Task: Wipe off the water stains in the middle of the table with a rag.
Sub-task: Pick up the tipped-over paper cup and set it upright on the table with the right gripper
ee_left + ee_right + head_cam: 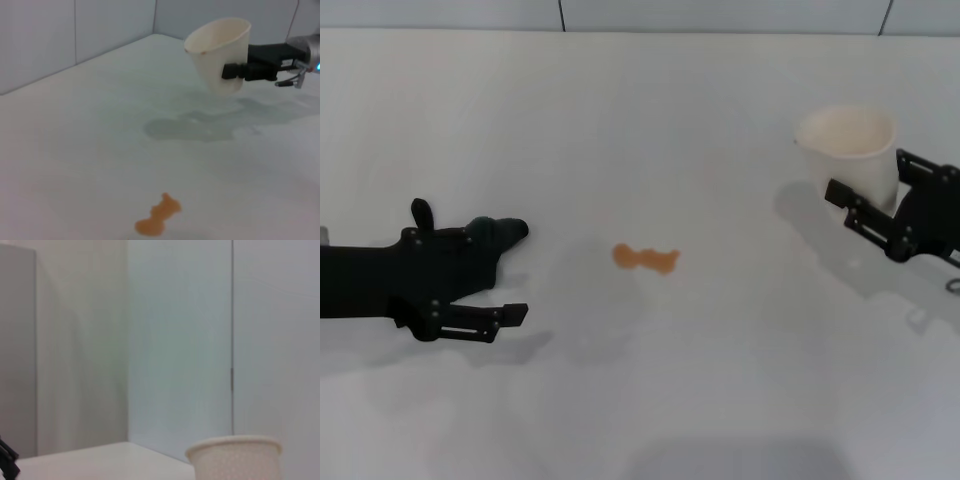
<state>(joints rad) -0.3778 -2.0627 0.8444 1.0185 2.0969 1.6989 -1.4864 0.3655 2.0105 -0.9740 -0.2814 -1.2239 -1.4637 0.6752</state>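
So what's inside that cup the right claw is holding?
The paper cup in the right gripper shows only bare cream inner wall; its bottom is out of sight.

We see only the rim and upper wall of the paper cup in the right wrist view, its base cut off by the frame. In the head view the right gripper covers the cup's lower side, and both arms run off the edges. We find a dark rag by the left gripper in the head view.
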